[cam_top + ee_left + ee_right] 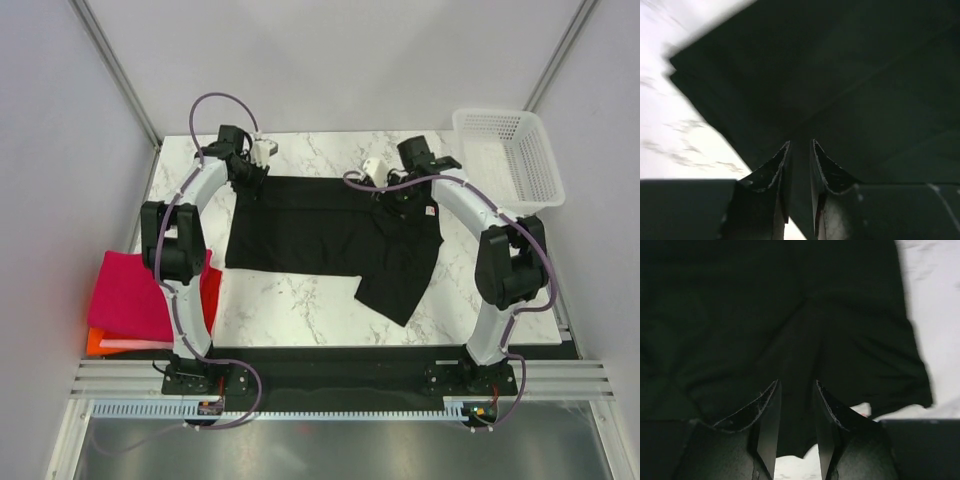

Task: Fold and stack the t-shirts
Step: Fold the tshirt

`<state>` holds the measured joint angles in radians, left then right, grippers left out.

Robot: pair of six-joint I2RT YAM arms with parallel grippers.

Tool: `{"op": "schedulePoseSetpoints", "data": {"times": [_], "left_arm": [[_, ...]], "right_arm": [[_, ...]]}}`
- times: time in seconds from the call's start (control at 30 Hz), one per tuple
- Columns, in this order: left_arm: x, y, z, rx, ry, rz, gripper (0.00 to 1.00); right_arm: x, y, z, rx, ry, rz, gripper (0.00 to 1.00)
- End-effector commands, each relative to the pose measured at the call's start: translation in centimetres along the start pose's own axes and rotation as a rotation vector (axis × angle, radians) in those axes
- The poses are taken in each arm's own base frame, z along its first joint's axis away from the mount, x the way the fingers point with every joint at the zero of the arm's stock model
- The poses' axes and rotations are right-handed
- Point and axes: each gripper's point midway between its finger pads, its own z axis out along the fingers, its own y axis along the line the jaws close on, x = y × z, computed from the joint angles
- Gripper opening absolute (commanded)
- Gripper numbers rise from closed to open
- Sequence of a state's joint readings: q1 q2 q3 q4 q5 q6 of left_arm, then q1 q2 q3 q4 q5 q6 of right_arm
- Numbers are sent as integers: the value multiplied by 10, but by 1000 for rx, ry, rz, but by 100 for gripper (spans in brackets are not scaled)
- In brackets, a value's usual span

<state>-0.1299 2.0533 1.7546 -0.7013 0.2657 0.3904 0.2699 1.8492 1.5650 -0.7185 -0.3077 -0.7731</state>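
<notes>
You had the black t-shirt [300,235] lying on the marble bench [300,310]. Its main body was spread flat across the middle, and its right part was bunched and trailed toward the near right. Your left tool [243,172] sat at the shirt's far-left corner. In the left wrist view its fingers [777,165] stood narrow with black cloth visible between them, but it was above the shirt, not yet holding it. Your right tool [392,200] was over the far-right part of the shirt. In the right wrist view its fingers [771,405] were likewise close together, with nothing caught between them, the cloth lying below. At the bench's left edge lay a pile of folded shirts: a magenta-pink t-shirt [130,290] on top, a red t-shirt [211,290] showing beside it and an orange t-shirt [97,342] underneath. A white mesh basket [515,160] stood at the far-right corner, apart from the black shirt.
</notes>
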Motion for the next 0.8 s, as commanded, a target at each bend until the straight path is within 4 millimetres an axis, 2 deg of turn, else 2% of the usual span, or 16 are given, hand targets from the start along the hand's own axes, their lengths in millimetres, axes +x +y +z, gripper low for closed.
{"op": "schedulePoseSetpoints", "data": {"times": [0.0, 0.17, 0.4, 0.77], "left_arm": [[25, -25, 10, 113, 61, -73, 25], [45, -34, 16, 138, 117, -108, 23], [52, -36, 20, 139, 137, -119, 23], [60, -33, 29, 128, 167, -131, 24]], "right_arm": [[4, 38, 11, -127, 16, -88, 40], [12, 48, 25, -141, 74, -127, 41], [24, 44, 40, -127, 137, -130, 43], [39, 49, 55, -141, 180, -123, 44]]}}
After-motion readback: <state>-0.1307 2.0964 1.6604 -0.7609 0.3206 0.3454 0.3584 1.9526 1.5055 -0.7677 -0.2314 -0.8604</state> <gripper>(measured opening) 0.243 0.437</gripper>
